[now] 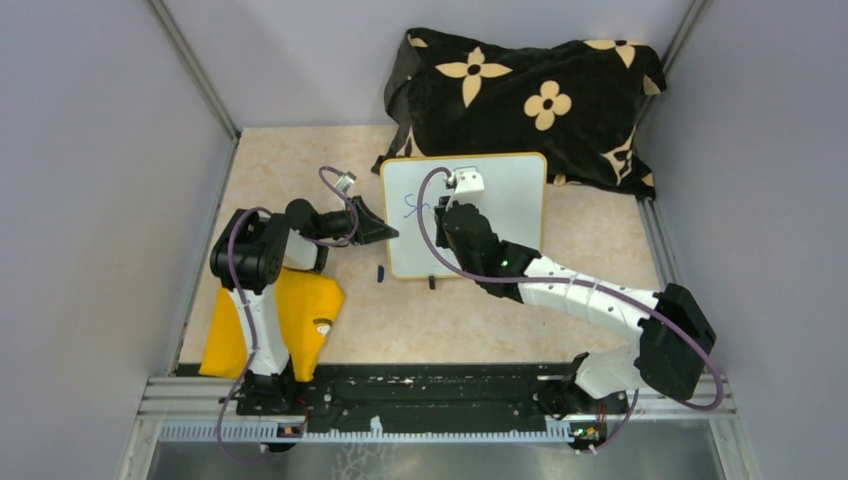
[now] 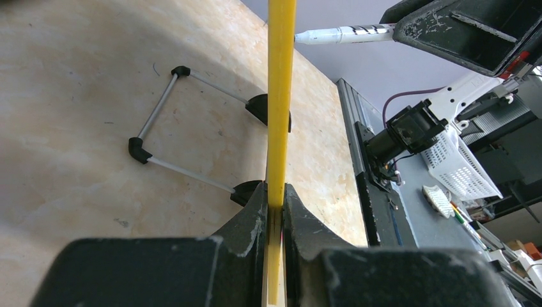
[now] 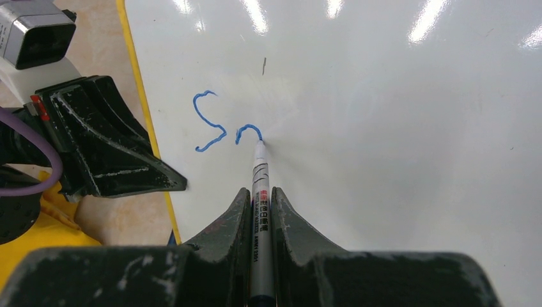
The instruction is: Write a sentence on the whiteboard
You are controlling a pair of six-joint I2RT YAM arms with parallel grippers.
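My left gripper [image 2: 275,197] clamps the whiteboard [image 3: 383,128] by its edge; my right gripper [image 3: 259,199] pinches a marker [image 3: 260,173], tip on the board.

Grey walls [image 1: 80,150] on three sides; beige marbled tabletop [image 1: 600,225]; black flowered cloth [image 1: 520,95] at back.
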